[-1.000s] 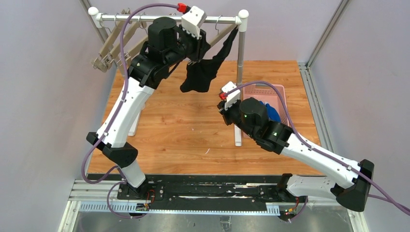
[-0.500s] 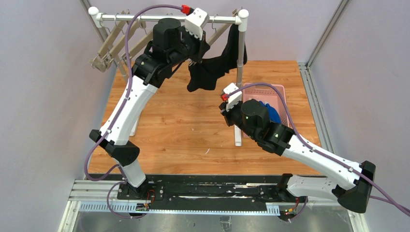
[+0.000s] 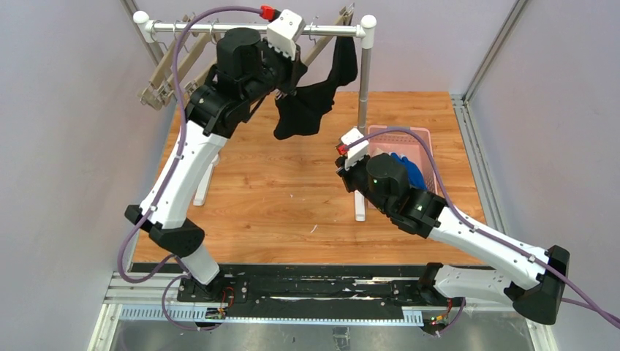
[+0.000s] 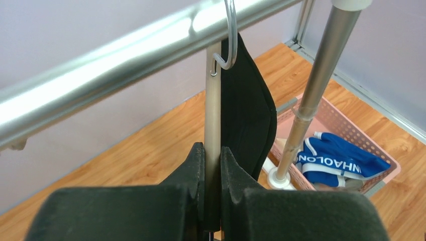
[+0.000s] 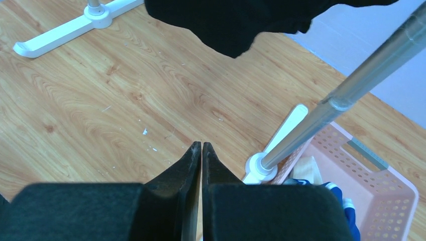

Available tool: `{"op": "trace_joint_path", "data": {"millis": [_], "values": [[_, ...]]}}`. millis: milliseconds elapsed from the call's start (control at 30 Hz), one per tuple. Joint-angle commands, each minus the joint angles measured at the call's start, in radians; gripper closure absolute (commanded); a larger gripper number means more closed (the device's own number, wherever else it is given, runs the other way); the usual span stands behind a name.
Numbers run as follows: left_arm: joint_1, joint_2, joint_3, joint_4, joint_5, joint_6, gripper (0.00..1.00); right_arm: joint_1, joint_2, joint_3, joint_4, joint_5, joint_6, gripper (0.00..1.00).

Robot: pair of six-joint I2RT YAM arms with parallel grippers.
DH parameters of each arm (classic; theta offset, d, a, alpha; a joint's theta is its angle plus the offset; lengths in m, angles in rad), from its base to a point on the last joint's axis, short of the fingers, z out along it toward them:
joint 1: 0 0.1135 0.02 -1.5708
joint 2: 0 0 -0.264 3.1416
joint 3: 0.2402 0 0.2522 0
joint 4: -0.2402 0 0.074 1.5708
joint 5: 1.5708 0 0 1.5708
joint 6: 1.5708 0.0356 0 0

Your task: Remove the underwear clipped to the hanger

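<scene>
The black briefs (image 3: 311,102) are hanging limp and plain from a pale hanger (image 4: 213,100) that is hooking over the rail (image 3: 183,27) above the table's far edge, beside the right post (image 3: 363,80). The left gripper (image 4: 213,150) is pinching the hanger's bar, fingers nearly together. The right gripper (image 5: 201,145) is hovering with fingers pressed together, holding nothing. A pink basket (image 3: 428,139) is sitting at the right edge, containing blue briefs (image 4: 341,160) with a white-trimmed band showing "NHAOLON".
</scene>
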Motion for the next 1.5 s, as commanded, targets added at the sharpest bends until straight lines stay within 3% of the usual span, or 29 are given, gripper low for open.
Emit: {"op": "trace_joint_path", "data": {"millis": [0, 367, 533, 733, 833, 1000, 1167, 1300, 1367, 1467], "values": [[-0.006, -0.126, -0.073, 0.038, -0.021, 0.009, 1.0, 0.014, -0.042, -0.012, 0.036, 0.07, -0.032, 0.95], [-0.006, -0.475, -0.544, 0.026, -0.024, -0.051, 1.0, 0.01, -0.111, -0.011, 0.007, 0.224, -0.045, 0.89], [-0.006, -0.619, -0.731, 0.008, 0.043, -0.086, 0.99, 0.005, -0.116, -0.003, -0.019, 0.223, -0.024, 0.88], [-0.006, -0.743, -0.844, -0.056, 0.17, -0.133, 1.0, -0.055, -0.11, 0.024, -0.056, 0.143, -0.004, 0.84], [-0.006, -0.788, -0.915, -0.059, 0.251, -0.151, 1.0, -0.152, -0.109, 0.044, -0.098, -0.025, 0.02, 0.78], [-0.006, -0.85, -1.022, -0.043, 0.381, -0.149, 1.0, -0.417, -0.117, 0.067, -0.127, -0.547, 0.067, 0.38], [-0.006, -0.904, -1.076, 0.028, 0.5, -0.161, 1.0, -0.631, -0.095, 0.076, -0.065, -1.081, 0.099, 0.35], [-0.006, -0.922, -1.096, 0.089, 0.552, -0.175, 1.0, -0.654, -0.049, 0.094, 0.021, -1.413, 0.134, 0.34], [-0.006, -0.912, -1.097, 0.104, 0.587, -0.176, 1.0, -0.653, -0.015, 0.083, 0.152, -1.576, 0.25, 0.33], [-0.006, -0.887, -1.095, 0.125, 0.64, -0.186, 1.0, -0.651, 0.024, 0.076, 0.295, -1.695, 0.374, 0.33]]}}
